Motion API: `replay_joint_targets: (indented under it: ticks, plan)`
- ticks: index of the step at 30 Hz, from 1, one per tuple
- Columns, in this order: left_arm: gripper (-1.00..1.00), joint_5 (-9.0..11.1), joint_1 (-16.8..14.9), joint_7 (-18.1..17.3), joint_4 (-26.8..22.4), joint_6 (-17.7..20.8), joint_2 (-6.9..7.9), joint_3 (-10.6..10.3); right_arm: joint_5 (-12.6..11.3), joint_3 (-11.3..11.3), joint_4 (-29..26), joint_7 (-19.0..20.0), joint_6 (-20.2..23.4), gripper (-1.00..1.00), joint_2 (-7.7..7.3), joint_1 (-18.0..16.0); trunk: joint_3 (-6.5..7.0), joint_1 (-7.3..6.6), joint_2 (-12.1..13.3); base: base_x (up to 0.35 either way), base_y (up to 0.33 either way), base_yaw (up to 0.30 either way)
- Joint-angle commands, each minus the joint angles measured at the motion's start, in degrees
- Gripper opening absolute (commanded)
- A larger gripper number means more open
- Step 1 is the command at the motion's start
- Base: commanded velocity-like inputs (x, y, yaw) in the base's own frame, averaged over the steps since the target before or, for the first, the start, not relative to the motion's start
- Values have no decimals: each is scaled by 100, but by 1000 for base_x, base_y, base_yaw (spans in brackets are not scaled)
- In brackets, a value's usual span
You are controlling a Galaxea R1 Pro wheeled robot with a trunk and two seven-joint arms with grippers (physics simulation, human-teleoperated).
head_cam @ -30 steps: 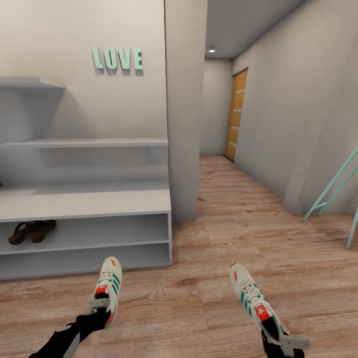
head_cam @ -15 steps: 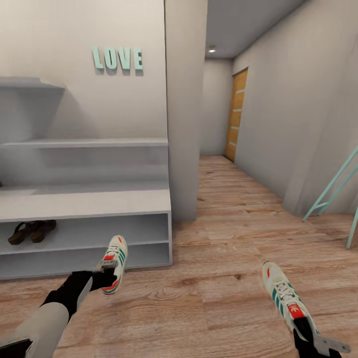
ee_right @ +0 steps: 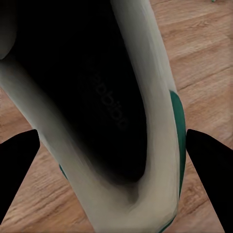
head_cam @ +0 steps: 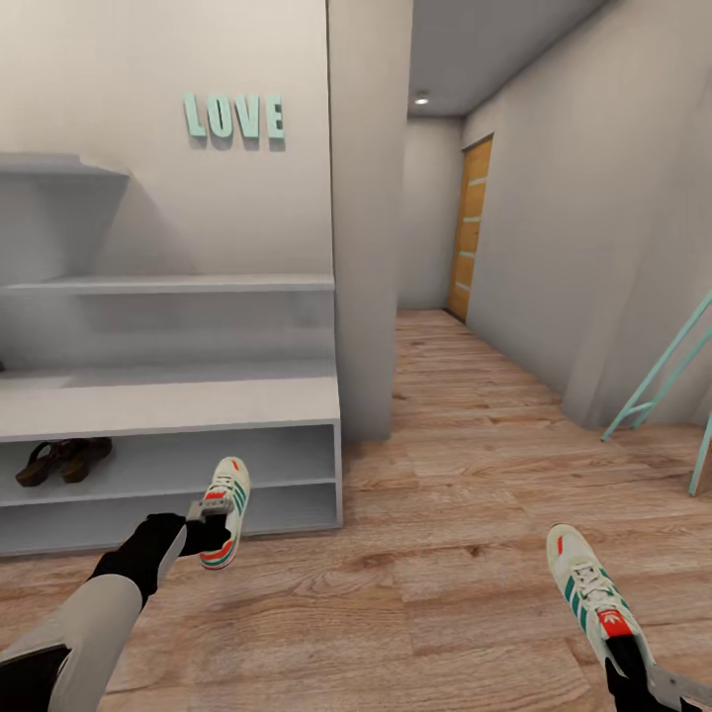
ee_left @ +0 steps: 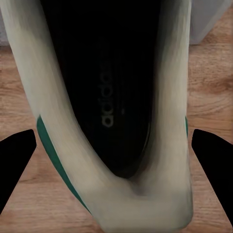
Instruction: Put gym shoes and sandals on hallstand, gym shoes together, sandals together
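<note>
My left gripper (head_cam: 206, 522) is shut on the heel of one cream gym shoe (head_cam: 225, 506), held above the corridor floor (head_cam: 425, 554) just in front of the hallstand (head_cam: 168, 407), toe pointing at its low shelves. My right gripper (head_cam: 648, 682) is shut on the other gym shoe (head_cam: 585, 591) at the view's lower right, well away from the rack. Both sandals (head_cam: 63, 460) lie side by side on the upper low shelf, at the left. The left wrist view looks into the dark opening of its gym shoe (ee_left: 116, 121). In the right wrist view the second gym shoe (ee_right: 107, 111) sits between the fingers (ee_right: 17, 170).
A wall pillar (head_cam: 371, 247) stands right beside the hallstand's right end. The corridor runs on to an orange door (head_cam: 471, 227). A mint green frame (head_cam: 663, 371) leans at the right wall. Mint LOVE letters (head_cam: 233, 117) hang above the floating shelves.
My left arm has carried its gym shoe up and forward, closer to the hallstand. My right arm has drawn its gym shoe rightward.
</note>
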Motion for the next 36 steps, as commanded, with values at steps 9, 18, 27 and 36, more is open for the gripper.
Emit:
replay_joint_targets:
  ticks: [9,18,27,36]
  plan:
    - [-100,-56,-15,250,-15,47,44,61,-64,9,2,7,-13,-100,7,-3,-6,-1,-2,83,0,0]
    - [-100,-54,3,380,-285,66,-6,52,-64,9,-5,6,-8,-100,8,-3,-91,87,-163,8,0,0]
    - [-100,-48,-18,390,-464,435,-23,49,-64,9,-81,0,-4,-100,8,-3,-324,285,-524,0,0,0]
    - [-100,-55,-22,389,-700,549,12,42,-59,9,-123,-1,-4,-100,6,-3,-481,394,-724,0,0,0]
